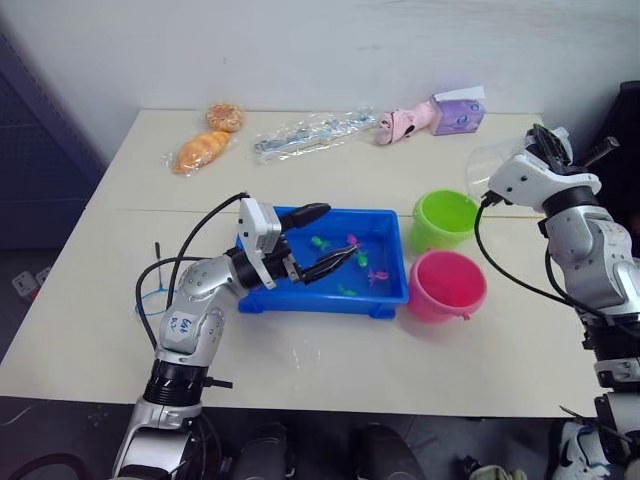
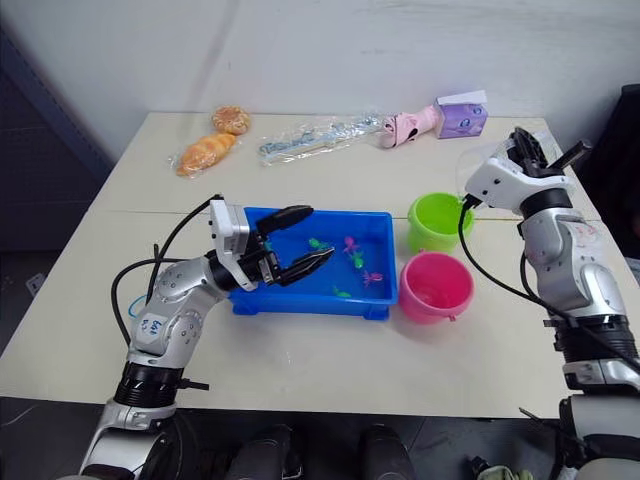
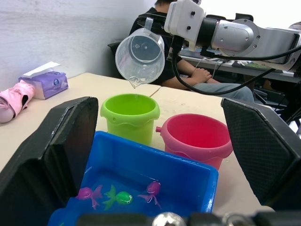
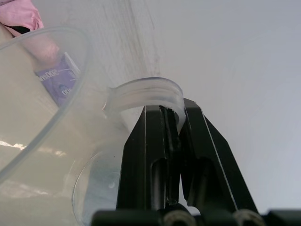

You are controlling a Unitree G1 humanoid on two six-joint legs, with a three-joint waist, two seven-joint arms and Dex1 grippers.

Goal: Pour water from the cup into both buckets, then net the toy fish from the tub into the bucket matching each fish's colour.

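Closest to me, my left claw (image 1: 312, 240) hangs with fingers spread over the blue tub (image 1: 385, 290), where small fish (image 3: 120, 197) sit. My right claw (image 4: 175, 136) pinches the handle of the clear cup (image 3: 139, 55), tipped above the green bucket (image 1: 443, 219), beside the pink bucket (image 1: 446, 284).

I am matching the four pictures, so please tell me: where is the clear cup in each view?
Left eye view: the cup is at the right, raised near the lime green bucket.
Right eye view: at the right too, by that bucket.
Left wrist view: tilted above the green bucket.
Right wrist view: close up, handle clamped in the right gripper.
Shared landmark: the purple tissue box.
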